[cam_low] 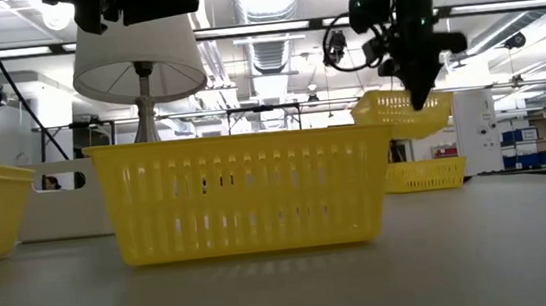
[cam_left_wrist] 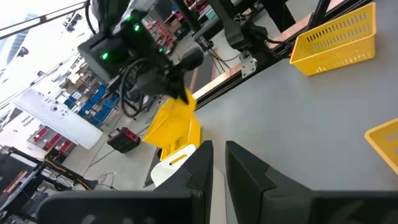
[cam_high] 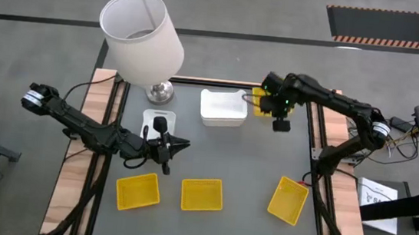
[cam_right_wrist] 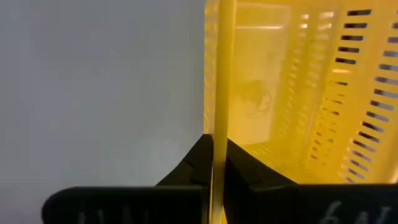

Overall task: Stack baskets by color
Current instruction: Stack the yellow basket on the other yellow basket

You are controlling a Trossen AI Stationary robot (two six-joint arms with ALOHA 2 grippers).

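A yellow basket is held aloft by the right gripper over the table's far right part, while other baskets lie on the table.

Along the near edge, three yellow baskets are seen in a row: the left one point(cam_high: 138, 191), the middle one point(cam_high: 202, 195), and the right one point(cam_high: 289, 200), which is set at an angle. Behind the left one, the left gripper point(cam_high: 181, 145) hangs above the table, its fingers drawn close with only a narrow gap and nothing between them. Farther back, a white basket point(cam_high: 223, 108) is placed near the middle, beside a lamp point(cam_high: 141, 40) at the far left. At the far right, the right gripper point(cam_right_wrist: 217, 163) is clamped on the rim of a raised yellow basket point(cam_low: 402, 112), tilted clear of the surface.
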